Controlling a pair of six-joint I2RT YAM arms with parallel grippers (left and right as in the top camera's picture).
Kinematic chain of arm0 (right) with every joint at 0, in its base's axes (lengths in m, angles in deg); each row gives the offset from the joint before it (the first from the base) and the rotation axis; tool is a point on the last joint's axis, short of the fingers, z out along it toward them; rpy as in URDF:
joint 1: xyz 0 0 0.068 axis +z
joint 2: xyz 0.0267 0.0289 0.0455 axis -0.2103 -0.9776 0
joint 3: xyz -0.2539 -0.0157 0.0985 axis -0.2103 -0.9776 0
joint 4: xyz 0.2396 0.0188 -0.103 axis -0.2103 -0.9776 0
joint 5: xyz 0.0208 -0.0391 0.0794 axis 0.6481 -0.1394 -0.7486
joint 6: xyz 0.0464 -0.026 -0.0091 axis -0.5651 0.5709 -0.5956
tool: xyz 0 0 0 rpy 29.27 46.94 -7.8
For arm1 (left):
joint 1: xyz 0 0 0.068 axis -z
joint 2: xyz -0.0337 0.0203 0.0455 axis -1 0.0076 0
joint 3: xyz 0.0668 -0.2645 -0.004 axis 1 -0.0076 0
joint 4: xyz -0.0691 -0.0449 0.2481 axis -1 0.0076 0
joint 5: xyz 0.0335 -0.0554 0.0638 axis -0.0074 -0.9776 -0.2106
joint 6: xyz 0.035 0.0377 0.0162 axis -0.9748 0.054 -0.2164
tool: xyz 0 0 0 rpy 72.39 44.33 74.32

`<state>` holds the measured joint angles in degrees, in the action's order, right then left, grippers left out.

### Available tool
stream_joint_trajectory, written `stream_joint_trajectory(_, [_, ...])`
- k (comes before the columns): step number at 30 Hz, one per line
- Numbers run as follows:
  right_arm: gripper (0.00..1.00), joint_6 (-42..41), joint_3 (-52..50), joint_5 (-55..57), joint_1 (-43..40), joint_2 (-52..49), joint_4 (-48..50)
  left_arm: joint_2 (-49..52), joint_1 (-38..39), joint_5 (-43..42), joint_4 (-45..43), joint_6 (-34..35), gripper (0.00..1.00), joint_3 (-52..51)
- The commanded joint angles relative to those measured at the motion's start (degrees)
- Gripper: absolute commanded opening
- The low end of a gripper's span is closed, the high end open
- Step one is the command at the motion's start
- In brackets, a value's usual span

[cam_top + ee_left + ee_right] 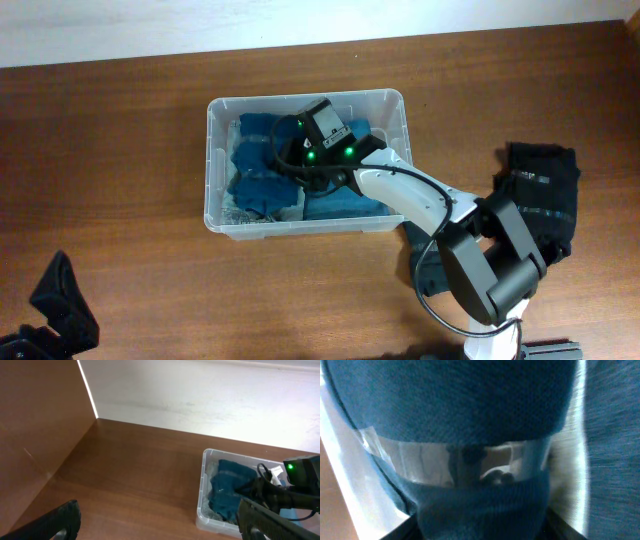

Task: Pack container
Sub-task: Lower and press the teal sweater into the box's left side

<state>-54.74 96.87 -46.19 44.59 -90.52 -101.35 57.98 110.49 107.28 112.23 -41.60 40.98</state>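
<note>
From above, the clear bin (260,99) sits in the middle of the table (120,150). My right arm (420,195) reaches over its near wall, and my right claw (305,150) is down inside among the blue cloths (255,175). The camera on my wrist hides the tips, so I cannot tell how wide this claw is or if it holds anything. My left claw (55,300) waits far off at the near left corner.

From my left wrist, the two tips of the left claw are wide apart with nothing between them. The bin is off to the right, with blue cloth showing inside.

From my right wrist, all I see is blue cloth, very close, with a shiny clear strip across it. The tips barely show.

I think I am setting a cloth down. To do it well, I should let go all the way, then lift straight up so nothing snags and comes out with me.

Counting: one bin, two claws, two dark cloths (540,190) on the table to the right. The blue cloths are bunched, at least three.
</note>
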Motion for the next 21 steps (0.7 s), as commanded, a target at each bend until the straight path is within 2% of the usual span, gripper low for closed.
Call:
stream_joint_trajectory(1, [0.58,10.5,0.7,7.4,1.2,6.0,-5.4,0.1,-0.1,0.4,0.0,0.5,1.0,0.1])
stream_joint_trajectory(4, [0.59,15.3,1.8,14.3,1.4,11.7,-10.0,0.1,-0.1,0.4,0.0,0.5,0.99,0.1])
stream_joint_trajectory(8, [0.6,21.6,1.8,15.8,1.7,17.6,-9.7,0.1,-0.1,0.4,0.0,0.5,1.0,0.1])
stream_joint_trajectory(12, [0.28,26.4,1.7,15.2,3.7,17.3,-6.5,0.1,-0.1,0.4,0.0,0.5,1.0,0.1])
stream_joint_trajectory(15, [0.13,28.4,1.7,15.2,5.5,13.4,-3.2,0.1,-0.1,0.4,0.0,0.5,1.0,0.1])
stream_joint_trajectory(21, [0.07,30.8,1.7,12.6,6.6,-0.2,0.0,0.1,-0.1,0.4,0.0,0.5,1.0,0.1])
